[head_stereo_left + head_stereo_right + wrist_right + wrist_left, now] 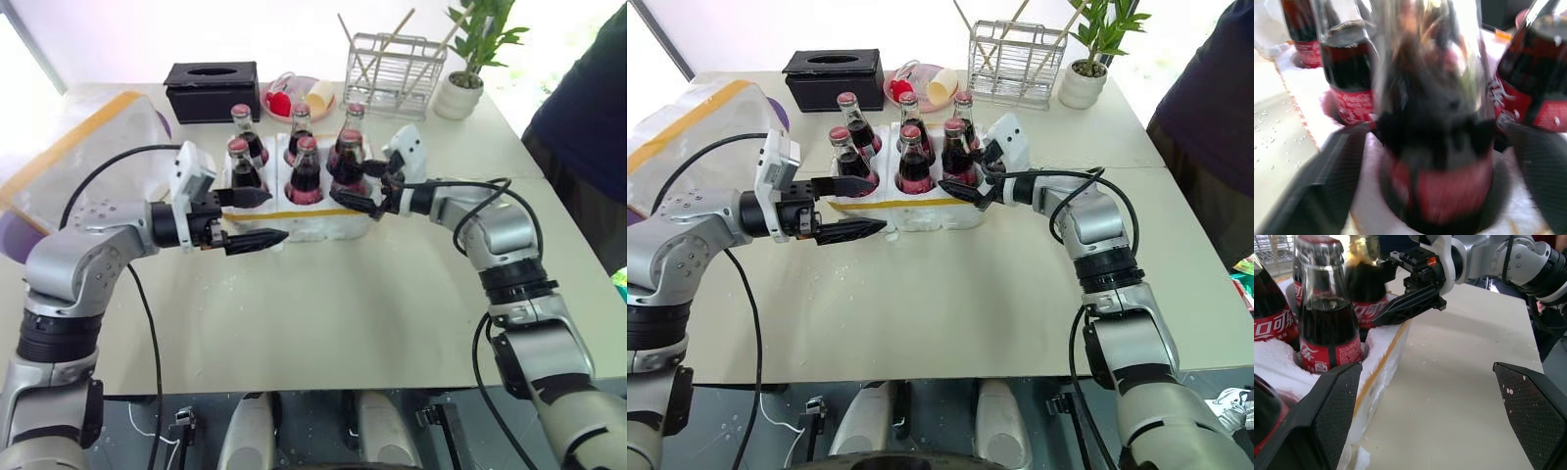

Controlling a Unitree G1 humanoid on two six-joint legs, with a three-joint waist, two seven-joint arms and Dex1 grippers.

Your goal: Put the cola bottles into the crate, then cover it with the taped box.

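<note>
While all six small glass cola bottles (pixel 306 168) with dark drink, red caps and red labels stand upright in the round wells of the low white foam crate (pixel 323 221) with a yellow tape band on its rim, both arms reach in from either side. Crate sits on the pale worktop (pixel 372 304), toward the far middle.

Right gripper (pixel 367 188) – black fingers straddle the front-right bottle (pixel 347 157), one finger on each side of its lower body; jaws look parted around it, but whether they press the glass cannot be told, as the right wrist view is blurred. That view shows the bottle seated in its well between the two fingers.

Left gripper (pixel 251 217) – at the crate's left front corner, pointing across toward the right arm, jaws released and wide, nothing between them. Left wrist view shows one finger (pixel 1332 421) close beside the foam rim; contact unclear.

Large white foam taped box (pixel 73 162) with wide yellow tape lies at the worktop's left edge, well apart from the crate.

Behind the crate: black tissue box (pixel 212 90), pink plate (pixel 299 98) with small items, wire rack (pixel 396 70) with sticks, potted green plant (pixel 465 59). Person in dark clothing (pixel 588 137) stands at the right edge.
</note>
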